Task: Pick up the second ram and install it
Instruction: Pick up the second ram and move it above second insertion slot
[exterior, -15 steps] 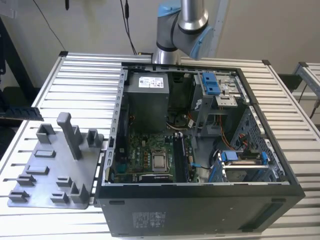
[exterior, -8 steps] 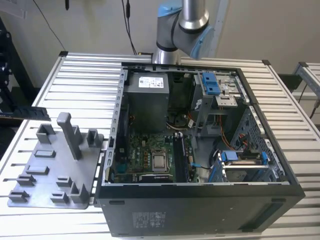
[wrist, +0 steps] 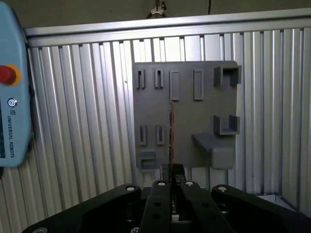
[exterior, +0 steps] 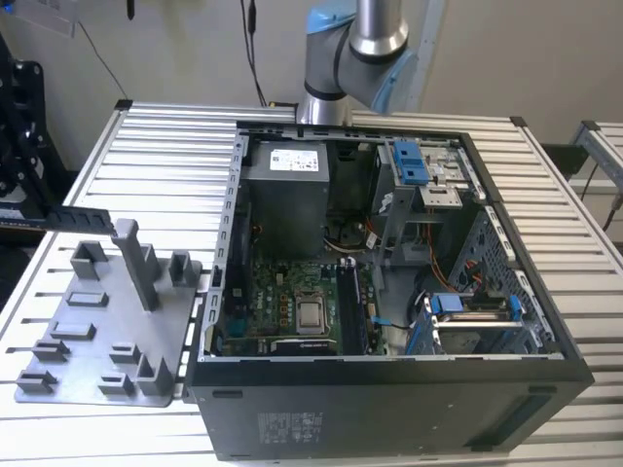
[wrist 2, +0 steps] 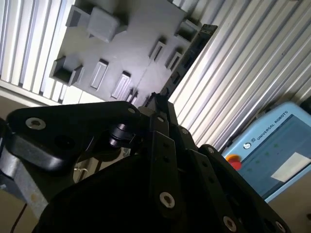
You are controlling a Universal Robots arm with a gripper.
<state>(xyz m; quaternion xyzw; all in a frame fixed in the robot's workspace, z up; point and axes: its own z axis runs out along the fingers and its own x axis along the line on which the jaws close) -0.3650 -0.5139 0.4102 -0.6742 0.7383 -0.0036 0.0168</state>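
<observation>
Exterior view: I see the end effector (exterior: 21, 206) at the exterior view's left edge, closed on the middle of the second ram (exterior: 80, 218). The stick is level, and one end is just beside the tallest post of the grey tray (exterior: 97, 341). The tray lies on the slatted worktop (exterior: 165, 146), beside the open computer case (exterior: 389, 409) on the exterior view's right. The green motherboard (exterior: 282, 302) lies on the case floor. The arm (exterior: 360, 49) rises behind the case.

Second wrist view: the black fingers (wrist 2: 163, 145) meet narrowly on the second ram (wrist 2: 192, 53), which runs away from them along the tray (wrist 2: 131, 43) edge. A blue teach pendant (wrist 2: 277, 150) lies on the worktop (wrist 2: 243, 73) beyond.

First wrist view: the stick (wrist: 171, 131) shows edge-on as a thin line, pinched at the fingertips and crossing the tray (wrist: 184, 116). I cannot tell whether it touches the tray. The pendant (wrist: 12, 87) is well apart from it.
</observation>
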